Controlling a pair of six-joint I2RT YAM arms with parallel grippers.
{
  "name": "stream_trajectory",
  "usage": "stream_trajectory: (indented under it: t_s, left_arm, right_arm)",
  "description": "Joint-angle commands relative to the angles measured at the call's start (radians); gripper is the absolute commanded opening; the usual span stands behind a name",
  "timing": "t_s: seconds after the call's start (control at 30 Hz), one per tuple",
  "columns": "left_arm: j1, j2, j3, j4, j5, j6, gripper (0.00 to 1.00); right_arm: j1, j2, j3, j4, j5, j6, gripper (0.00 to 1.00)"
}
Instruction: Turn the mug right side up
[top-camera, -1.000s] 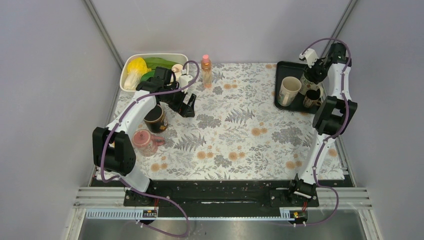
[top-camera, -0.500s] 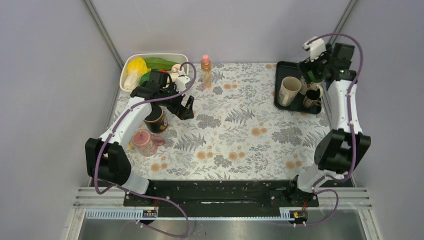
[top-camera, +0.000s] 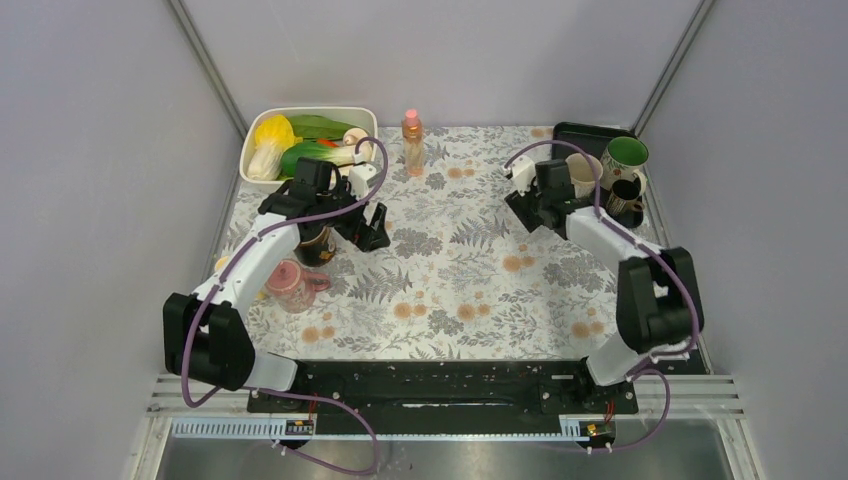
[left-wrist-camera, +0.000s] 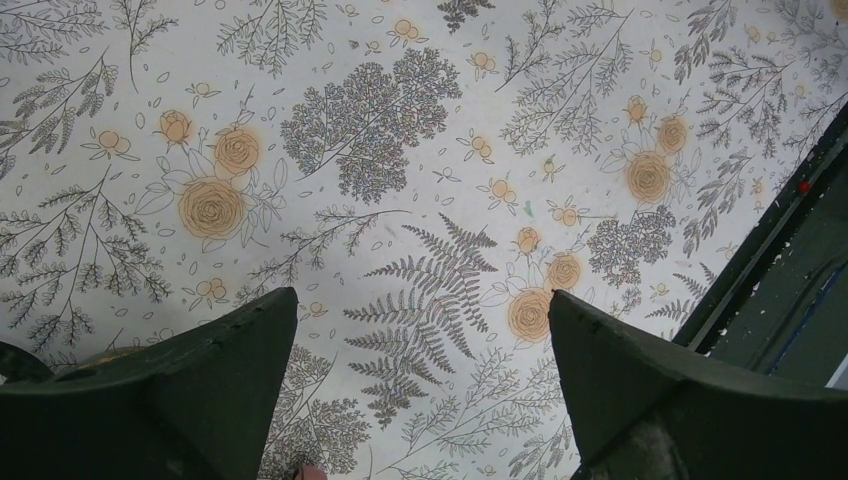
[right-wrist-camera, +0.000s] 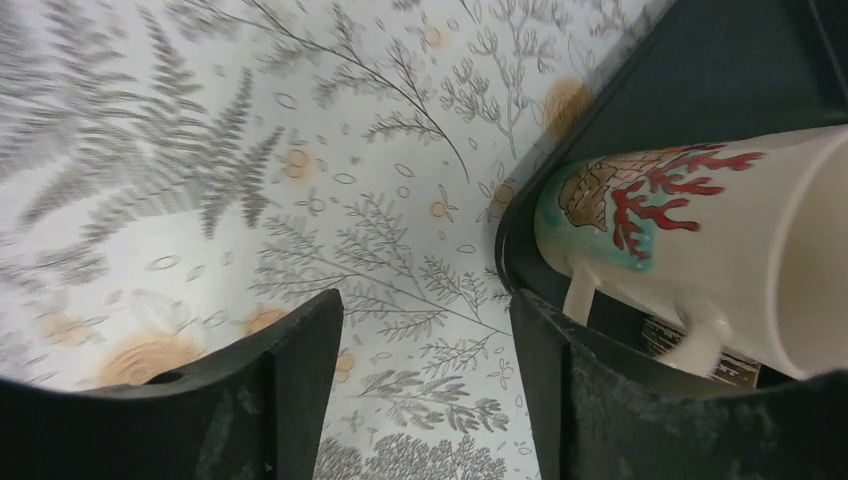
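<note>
A green mug (top-camera: 624, 153) stands on the black tray (top-camera: 572, 130) at the back right, its open mouth facing up. Beside it on the tray are a cream mug (top-camera: 580, 173) and a dark striped mug (top-camera: 625, 196). My right gripper (top-camera: 520, 205) is open and empty over the mat, just left of the tray. The right wrist view shows the open gripper (right-wrist-camera: 425, 300) with the cream mug (right-wrist-camera: 700, 220), painted with red coral, to its right. My left gripper (top-camera: 372, 225) is open and empty, well above the mat (left-wrist-camera: 422, 295), next to a dark mug (top-camera: 312, 243).
A pink glass mug (top-camera: 288, 283) stands near the left edge. A white bin of vegetables (top-camera: 300, 135) and a small bottle (top-camera: 411, 140) are at the back. The tray's edge (right-wrist-camera: 700, 60) lies close to my right fingers.
The right arm has swung from above the tray's far right down and left to the mat. The green mug now shows on the tray. The left gripper shifted slightly.
</note>
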Motion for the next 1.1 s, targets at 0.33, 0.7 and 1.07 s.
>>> stream_trajectory:
  t_s: [0.33, 0.7, 1.07]
  left_arm:
    - [0.002, -0.031, -0.015, 0.079, 0.010, 0.004, 0.99]
    - [0.006, -0.020, -0.001, 0.070, 0.011, 0.010, 0.99]
    - [0.009, -0.014, 0.008, 0.064, 0.006, 0.014, 0.99]
  right_arm:
    - [-0.008, 0.347, 0.187, 0.108, 0.350, -0.045, 0.56]
    - [-0.064, 0.442, 0.299, -0.081, 0.241, -0.075, 0.49]
    - [-0.063, 0.501, 0.352, -0.220, 0.168, -0.123, 0.28]
